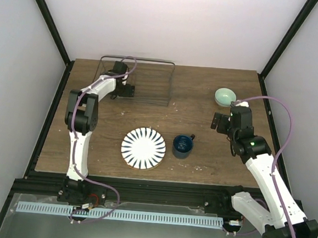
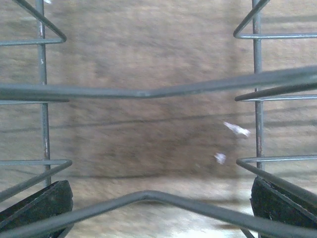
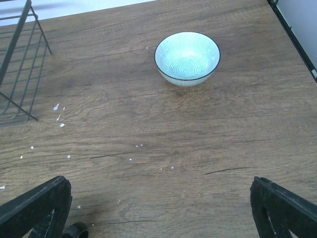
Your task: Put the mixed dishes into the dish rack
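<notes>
Dishes lay loose on the worktop (image 1: 107, 148), none of them in the rack (image 1: 172, 82). A striped plate (image 1: 143, 147) sat flat and face up near the middle of the near edge. Just to its right stood a dark blue mug (image 1: 183, 145), upright, with its handle turned toward the far right corner. A small pale bowl (image 1: 225, 95) rested mouth up close to the far right corner, well apart from both.

At the far edge, left of centre, the wire rack stood with its long axis running along that edge. The left gripper (image 1: 127, 90) hung low at the rack's left half, so its arm crossed that part of the basket. From its wrist, blurred wires (image 2: 148, 92) cut across bare wood, and the fingers (image 2: 39, 203) stood wide apart with nothing between them.

The right gripper (image 1: 218, 122) hovered between mug and bowl, nearer the bowl. Its wrist view showed the bowl (image 3: 187, 58) ahead, a corner of the rack (image 3: 20, 74) at far left, white crumbs (image 3: 58, 118) scattered on the wood, and the jaws spread wide and empty (image 3: 158, 208).
</notes>
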Tool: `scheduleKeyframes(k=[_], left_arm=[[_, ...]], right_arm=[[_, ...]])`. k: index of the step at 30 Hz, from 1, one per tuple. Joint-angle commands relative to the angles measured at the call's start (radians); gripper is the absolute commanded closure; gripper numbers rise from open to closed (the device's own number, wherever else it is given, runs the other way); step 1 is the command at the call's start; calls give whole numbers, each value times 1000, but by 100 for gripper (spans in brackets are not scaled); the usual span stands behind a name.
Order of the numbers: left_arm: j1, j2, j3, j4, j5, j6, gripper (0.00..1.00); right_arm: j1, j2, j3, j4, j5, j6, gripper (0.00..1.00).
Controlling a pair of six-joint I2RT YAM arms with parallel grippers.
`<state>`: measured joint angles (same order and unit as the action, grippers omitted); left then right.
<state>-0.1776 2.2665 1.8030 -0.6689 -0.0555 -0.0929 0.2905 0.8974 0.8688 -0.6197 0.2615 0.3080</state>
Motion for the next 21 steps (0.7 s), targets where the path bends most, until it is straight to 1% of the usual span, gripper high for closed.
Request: scheduleKeyframes(k=[1, 4, 10, 16, 21], left_arm=[[-74, -57, -79, -14, 18, -40, 0], [-117, -100, -145, 1, -23, -72, 0], [-192, -182, -271, 24, -46, -190, 0], [-243, -266, -395, 62, -65, -300, 0], [-300, -314, -426, 72, -98, -365, 0]], right_arm=[[10, -23, 26, -29, 2, 11, 0], [10, -33, 27, -34, 5, 13, 0], [10, -51, 18, -38, -6, 11, 0], [9, -71, 15, -29, -35, 9, 0], [10, -66, 1, -5, -70, 14, 0]])
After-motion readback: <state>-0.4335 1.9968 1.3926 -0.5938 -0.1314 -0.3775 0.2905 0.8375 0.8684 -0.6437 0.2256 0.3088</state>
